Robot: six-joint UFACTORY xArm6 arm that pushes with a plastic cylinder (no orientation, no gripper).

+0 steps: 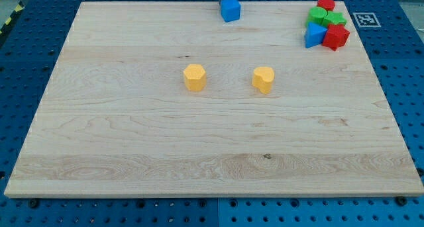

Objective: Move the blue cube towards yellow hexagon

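The blue cube (230, 9) sits far away, near the far edge of the wooden board (132, 141), a bit right of the middle. Just behind it, at the view's top, a small dark bit shows. That looks like my rod, but the picture cuts it off, so I cannot see my tip itself. There is no hand here to open or close; the rod only pushes, and it holds nothing. If that dark bit is the rod, it is right behind the cube, maybe touching it. That would be a good spot, I think, because a push from there sends the cube nearer, toward the yellow blocks.

Two yellow blocks wait near the middle of the board. The left one, the yellow hexagon (194, 77), has flat sides. The right one, the yellow heart (263, 79), has a dip on top. The cube is well apart from both. The hexagon is nearer and to the left of the cube, so the push should go near and a little left.

Nothing lies between the cube and the hexagon. The heart is off to the right of that path, so it could get bumped only if the cube slides the wrong way.

Far right there is a pile: a red block (326, 3), a green block (318, 15), a green star (334, 19), a blue triangle (315, 35) and a red star (336, 37). They are well out of the way.
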